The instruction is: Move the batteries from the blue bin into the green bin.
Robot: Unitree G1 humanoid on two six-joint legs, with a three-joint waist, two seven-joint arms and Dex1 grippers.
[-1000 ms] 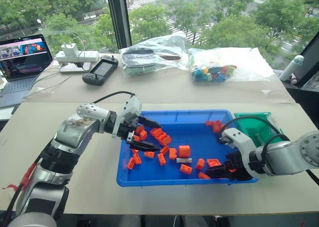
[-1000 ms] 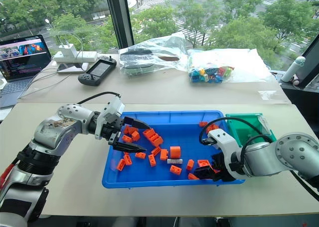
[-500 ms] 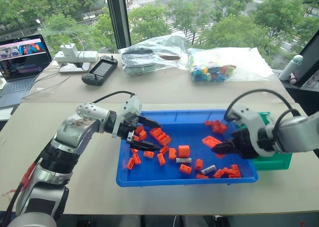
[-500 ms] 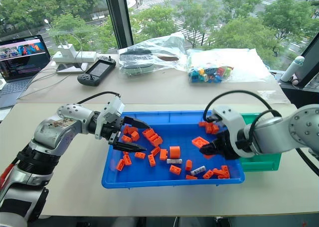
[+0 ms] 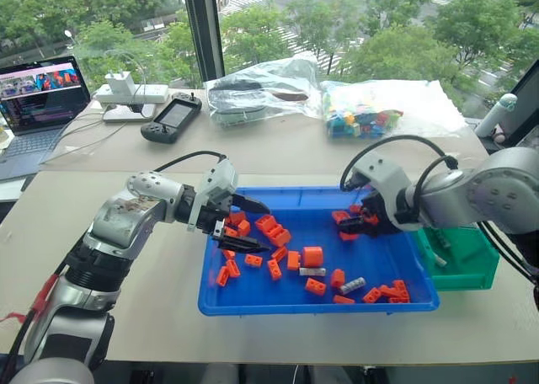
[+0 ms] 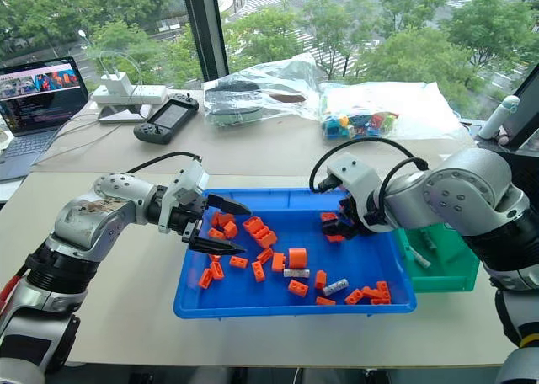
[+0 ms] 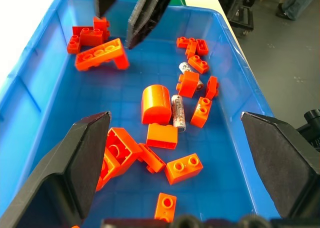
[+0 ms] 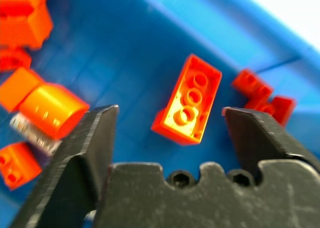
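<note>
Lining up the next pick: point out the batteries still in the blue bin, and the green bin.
centre battery [image 5: 311, 271], left eye view, mid-body.
right-hand battery [image 5: 352, 285], left eye view, mid-body.
green bin [image 5: 480, 280], left eye view, front wall.

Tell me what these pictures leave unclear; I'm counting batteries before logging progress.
- Green bin: in the head views its near wall hides part of the floor; one battery shows inside, more cannot be ruled out.
- Blue bin: two batteries show; the orange bricks could cover others.
- Right wrist view: a silvery piece is blurred and half hidden behind a finger.
</note>
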